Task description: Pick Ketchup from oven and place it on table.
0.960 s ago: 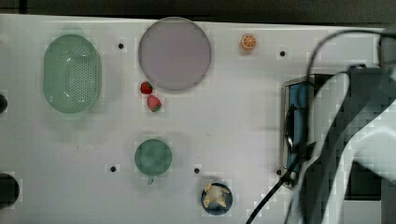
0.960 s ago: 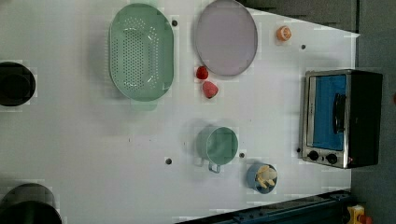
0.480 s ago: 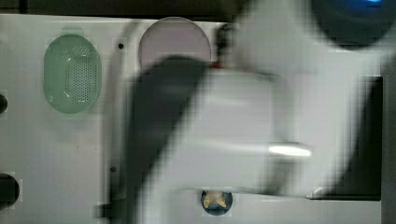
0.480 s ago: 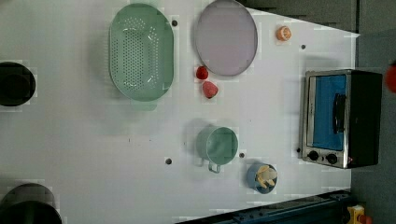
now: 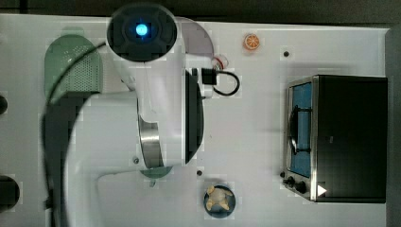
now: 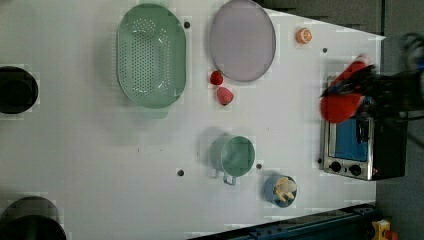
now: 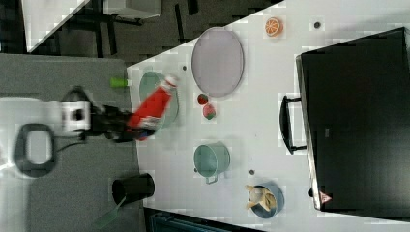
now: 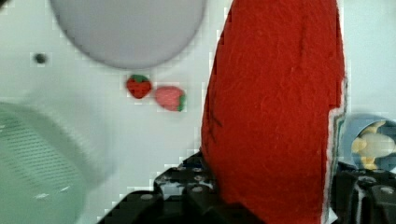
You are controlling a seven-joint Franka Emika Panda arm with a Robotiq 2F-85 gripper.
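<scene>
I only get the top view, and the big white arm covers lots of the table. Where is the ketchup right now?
Observer: The right view has it. The gripper is clamped on the bottom end of the ketchup, with the white cap pointing away from the arm.
Operator: Is it sitting on the table?
Observer: It doesn't look like it. In the wrist view the bottle seems to hang in the air, with the table well beyond it.
Operator: What's hiding under the arm?
Observer: The left view shows two strawberries beside the lilac plate, and a green cup further along.
</scene>
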